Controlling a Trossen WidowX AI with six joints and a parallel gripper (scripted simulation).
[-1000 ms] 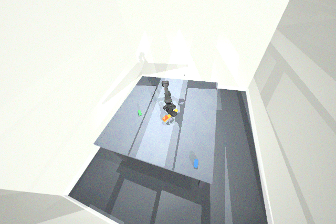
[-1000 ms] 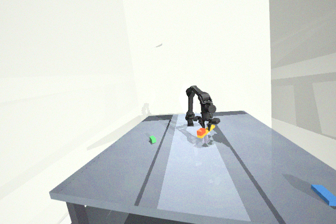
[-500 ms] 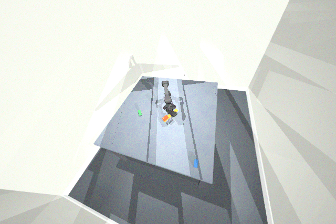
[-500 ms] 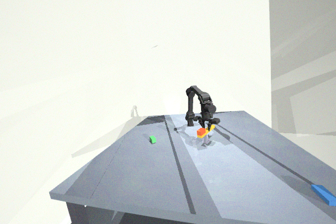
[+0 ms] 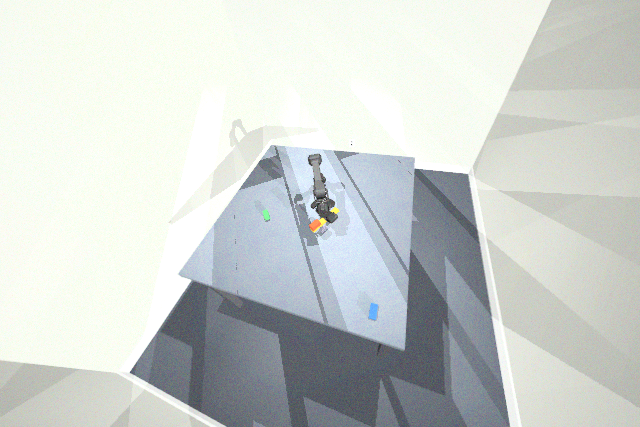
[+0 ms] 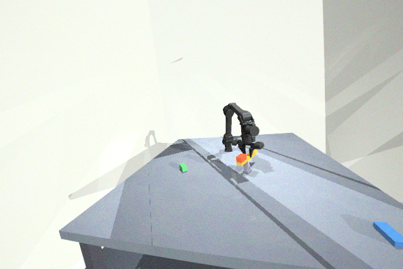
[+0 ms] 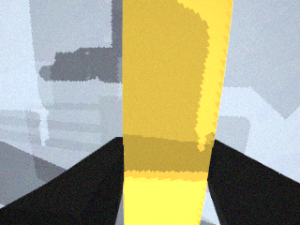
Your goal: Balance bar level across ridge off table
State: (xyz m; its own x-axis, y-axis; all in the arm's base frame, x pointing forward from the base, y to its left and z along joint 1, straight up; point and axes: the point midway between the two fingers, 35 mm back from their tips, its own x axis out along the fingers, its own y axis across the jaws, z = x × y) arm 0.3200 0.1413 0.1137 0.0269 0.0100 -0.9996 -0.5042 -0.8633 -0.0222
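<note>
The yellow bar (image 5: 322, 221) (image 6: 255, 153) (image 7: 164, 94) has an orange block (image 5: 315, 224) (image 6: 241, 158) on its near-left end. My gripper (image 6: 247, 155) (image 7: 165, 148) is shut on the bar, with one dark finger on each side. The bar is held above the table. A small pale purple-grey ridge (image 5: 324, 229) (image 6: 247, 167) stands upright on the table under the bar, between the block and the far end. Whether the bar touches the ridge's top, and whether it is exactly level, is too small to tell. The ridge is not clearly visible in the wrist view.
A small green block (image 5: 266, 215) (image 6: 183, 167) lies to the left on the table (image 5: 268, 262) (image 6: 195, 201). A flat blue block (image 5: 373, 311) (image 6: 388, 233) lies near the table's front right corner. Dark shadow bands cross the table.
</note>
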